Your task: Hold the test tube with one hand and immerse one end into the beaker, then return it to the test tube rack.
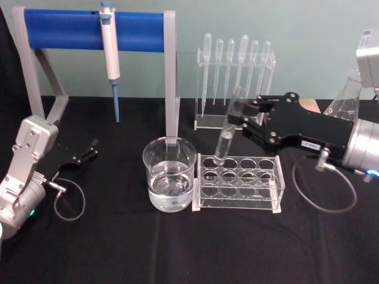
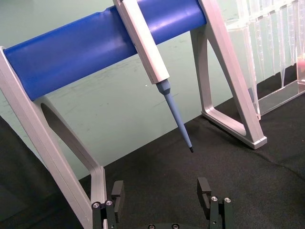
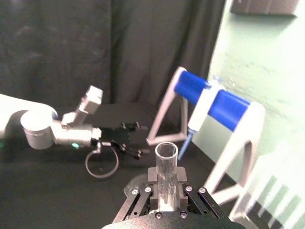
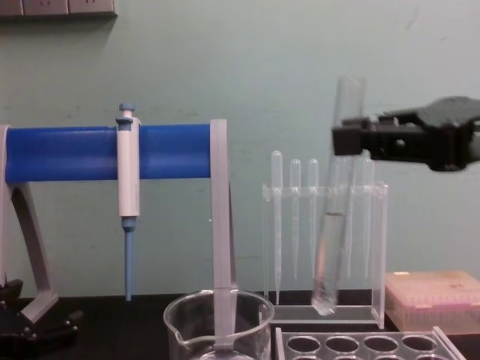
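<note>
The test tube [image 1: 223, 145] is a clear glass tube, slightly tilted, with my right gripper [image 1: 239, 116] shut on its upper part. In the chest view the test tube [image 4: 328, 259] hangs with its round bottom just above the clear rack [image 4: 360, 346], to the right of the beaker [image 4: 217, 324]. The beaker [image 1: 170, 175] is wide, holds clear liquid and stands left of the rack [image 1: 240, 182]. From the right wrist, the test tube [image 3: 167, 164] rises open-mouthed between the shut fingers. My left gripper [image 1: 89, 151] rests open at the table's left, also the left gripper [image 2: 161, 192].
A blue-barred stand [image 1: 89, 31] at the back left carries a white-and-blue pipettor [image 1: 110, 53]. A clear holder with several plastic pipettes [image 1: 235, 71] stands behind the rack. A glass flask [image 1: 346, 100] sits at the back right, and a pink box [image 4: 433, 300] beside the rack.
</note>
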Controlling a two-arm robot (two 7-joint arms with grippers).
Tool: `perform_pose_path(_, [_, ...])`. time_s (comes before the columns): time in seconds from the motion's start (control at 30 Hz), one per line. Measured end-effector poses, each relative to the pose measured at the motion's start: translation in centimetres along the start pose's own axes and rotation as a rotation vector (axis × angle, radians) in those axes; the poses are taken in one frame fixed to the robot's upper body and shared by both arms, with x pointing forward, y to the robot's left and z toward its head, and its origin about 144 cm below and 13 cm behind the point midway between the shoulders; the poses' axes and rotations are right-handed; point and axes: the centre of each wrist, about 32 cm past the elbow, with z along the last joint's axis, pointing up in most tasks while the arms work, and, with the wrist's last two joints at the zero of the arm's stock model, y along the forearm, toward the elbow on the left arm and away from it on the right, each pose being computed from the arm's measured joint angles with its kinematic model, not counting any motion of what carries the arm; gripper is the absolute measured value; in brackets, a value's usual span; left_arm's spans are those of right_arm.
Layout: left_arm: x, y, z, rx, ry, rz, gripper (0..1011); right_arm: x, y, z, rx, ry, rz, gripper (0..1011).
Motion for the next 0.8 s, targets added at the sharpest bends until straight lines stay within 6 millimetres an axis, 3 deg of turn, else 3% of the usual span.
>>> perform_pose_path(0.3, [0.0, 0.0, 0.0, 0.000, 0.000, 0.000, 1000, 0.1, -0.9, -2.0, -0.038, 0.036, -0.039, 221])
perform_pose_path(0.8, [0.0, 0.0, 0.0, 0.000, 0.000, 0.000, 1000, 0.4, -0.2, -4.3, -0.070, 0.074, -0.053, 218])
